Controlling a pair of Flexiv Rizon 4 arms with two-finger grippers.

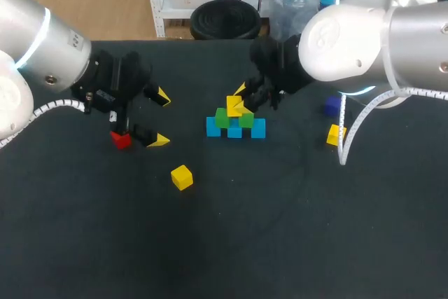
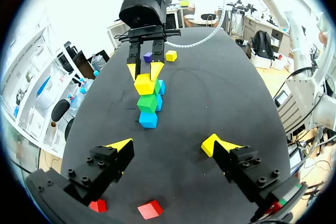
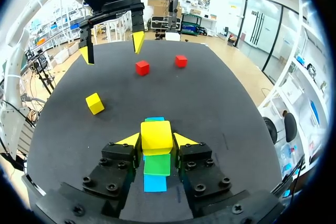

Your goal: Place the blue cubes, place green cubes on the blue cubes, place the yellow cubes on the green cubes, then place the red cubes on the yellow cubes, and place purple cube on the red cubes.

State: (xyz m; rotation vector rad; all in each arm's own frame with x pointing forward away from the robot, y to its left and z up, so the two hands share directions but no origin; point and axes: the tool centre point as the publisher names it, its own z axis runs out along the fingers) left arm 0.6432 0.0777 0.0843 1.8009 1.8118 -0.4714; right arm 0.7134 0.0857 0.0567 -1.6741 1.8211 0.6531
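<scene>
Dark table (image 1: pixel 294 229) held blue cubes (image 1: pixel 234 129) and green cubes (image 1: pixel 225 118), seemingly done; right tool (image 3: pixel 156 141) clamped a yellow cube (image 3: pixel 156 132) atop, left tool (image 1: pixel 160 117) gaped empty; red cubes (image 3: pixel 142 67), purple cube (image 1: pixel 332 106) lay unplaced.

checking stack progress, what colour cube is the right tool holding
It's a yellow cube in the right tool, clearest in right wrist view.

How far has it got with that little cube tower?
Done: the blue cubes form the base, with green cubes on them. In hand: the right gripper holds a yellow cube over the greens. Left to do: the loose yellow cubes, the red cubes and the purple cube. The left gripper is open.
</scene>
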